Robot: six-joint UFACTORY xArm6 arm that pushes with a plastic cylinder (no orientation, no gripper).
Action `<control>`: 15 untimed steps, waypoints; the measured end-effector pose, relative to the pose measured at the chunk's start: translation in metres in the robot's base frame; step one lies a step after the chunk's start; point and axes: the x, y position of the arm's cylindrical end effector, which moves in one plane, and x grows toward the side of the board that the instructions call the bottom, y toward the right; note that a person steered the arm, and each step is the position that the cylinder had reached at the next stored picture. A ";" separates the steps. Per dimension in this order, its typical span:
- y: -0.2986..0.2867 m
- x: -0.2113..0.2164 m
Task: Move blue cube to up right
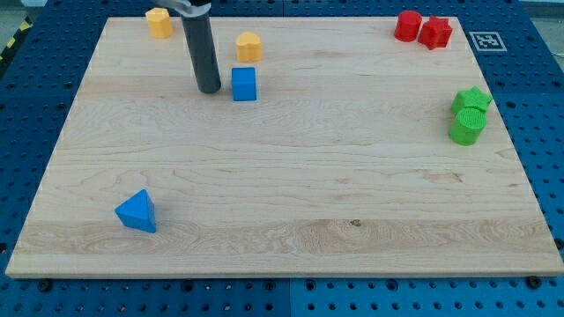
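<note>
The blue cube (244, 84) sits on the wooden board (282, 194) in the upper left part of the view. My tip (210, 90) rests on the board just to the left of the blue cube, a small gap apart from it. The rod rises from the tip to the view's top edge.
A yellow block (249, 46) lies just above the blue cube. Another yellow block (159, 22) is at the top left. Two red blocks (407, 25) (435, 33) sit at the top right. A green star (471, 99) and a green cylinder (467, 126) are at the right. A blue triangular block (137, 211) is at the lower left.
</note>
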 end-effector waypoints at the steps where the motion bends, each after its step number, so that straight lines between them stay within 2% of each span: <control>1: 0.029 0.010; 3: 0.100 0.017; 5: 0.124 0.057; 6: 0.142 0.057; 11: 0.142 -0.012; 12: 0.140 -0.011; 14: 0.088 -0.007; 15: 0.090 -0.007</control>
